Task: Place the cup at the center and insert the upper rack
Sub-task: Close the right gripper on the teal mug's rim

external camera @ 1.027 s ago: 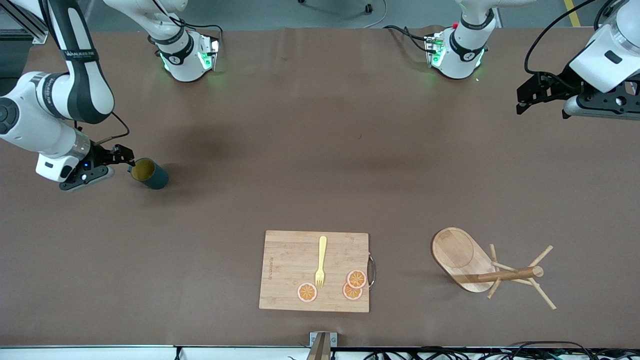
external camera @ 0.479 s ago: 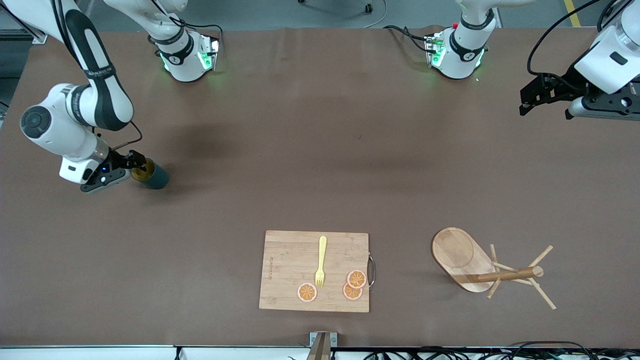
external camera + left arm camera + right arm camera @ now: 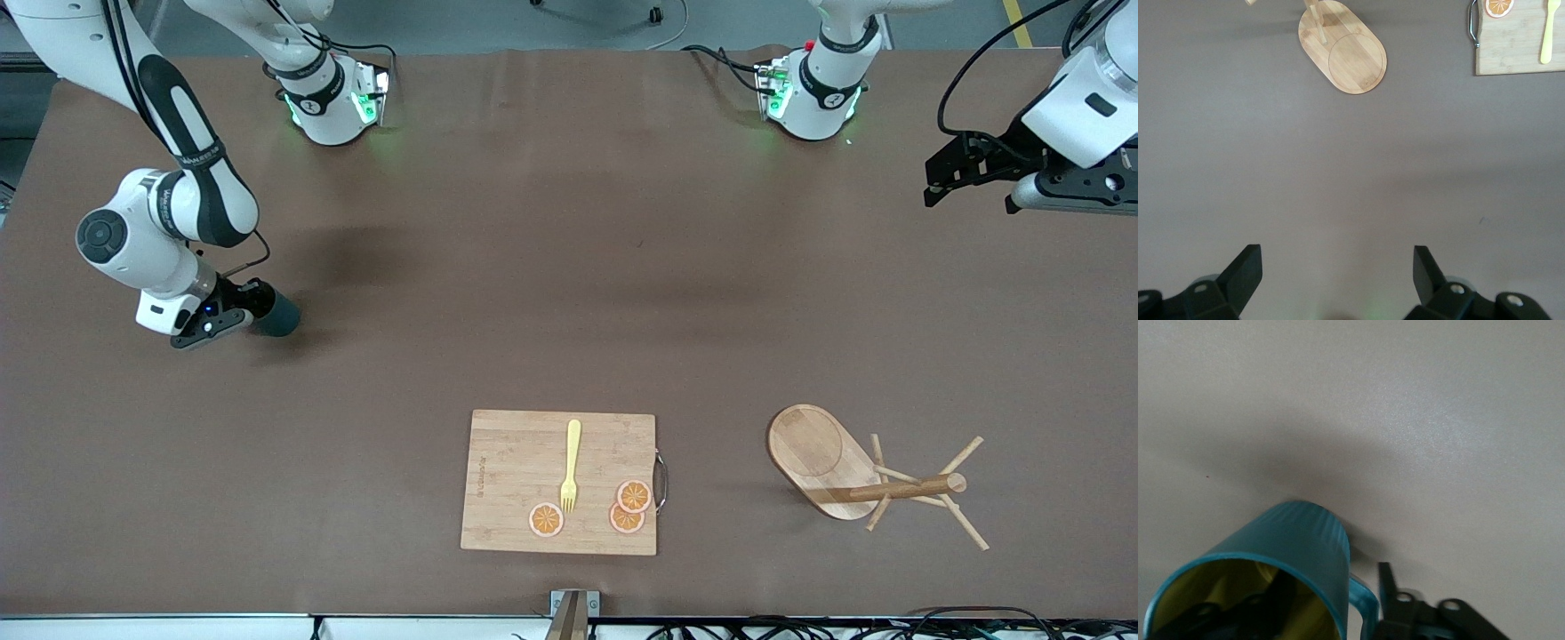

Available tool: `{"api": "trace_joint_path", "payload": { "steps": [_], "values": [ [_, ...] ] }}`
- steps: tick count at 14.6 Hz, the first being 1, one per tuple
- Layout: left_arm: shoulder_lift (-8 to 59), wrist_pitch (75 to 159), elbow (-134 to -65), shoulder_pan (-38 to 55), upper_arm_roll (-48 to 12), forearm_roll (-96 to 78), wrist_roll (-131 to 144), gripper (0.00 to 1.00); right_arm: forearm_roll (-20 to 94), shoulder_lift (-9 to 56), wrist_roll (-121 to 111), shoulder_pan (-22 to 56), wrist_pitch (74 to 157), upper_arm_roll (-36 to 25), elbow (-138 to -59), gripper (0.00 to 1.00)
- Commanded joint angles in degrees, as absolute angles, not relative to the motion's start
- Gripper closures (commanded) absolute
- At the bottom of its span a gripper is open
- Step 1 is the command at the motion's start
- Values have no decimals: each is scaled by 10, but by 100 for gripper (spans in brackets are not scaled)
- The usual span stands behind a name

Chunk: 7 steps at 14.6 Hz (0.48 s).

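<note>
With one finger inside the cup (image 3: 277,315) and one outside, the right gripper (image 3: 238,300) clamps its wall to lift it, while the left gripper (image 3: 967,176) waits, jaws apart.

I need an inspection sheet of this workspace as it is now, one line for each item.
Surface: brown table; nothing spilled seen.
Job's things: cup toward the right arm's end; mug tree standing upright toward the left arm's end, nearer to the front camera.
Clutter: cutting board at the near edge, bearing a yellow fork and three orange slices.
Grippers: right gripper at the cup's rim, one finger inside, one outside by the handle; whether it grips cannot be told. Left gripper open, up in the air over bare table, waiting.
Cables: black cables at the left arm, and by both bases.
Surroundings: grey floor with yellow tape beyond the table's far edge.
</note>
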<state>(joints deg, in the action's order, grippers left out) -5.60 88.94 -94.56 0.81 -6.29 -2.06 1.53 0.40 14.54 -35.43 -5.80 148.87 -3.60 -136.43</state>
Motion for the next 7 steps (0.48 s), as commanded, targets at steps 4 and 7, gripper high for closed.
{"api": "trace_joint_path", "payload": {
  "steps": [4, 7],
  "values": [
    [-48, 904, -938, 4, -63, -23, 14, 0, 43, 89, -358, -55, 1437, -29, -1371, 100],
    [-47, 904, -940, 4, -63, -23, 14, 0, 97, 35, -316, -18, 1363, -29, -1365, 100]
  ]
}}
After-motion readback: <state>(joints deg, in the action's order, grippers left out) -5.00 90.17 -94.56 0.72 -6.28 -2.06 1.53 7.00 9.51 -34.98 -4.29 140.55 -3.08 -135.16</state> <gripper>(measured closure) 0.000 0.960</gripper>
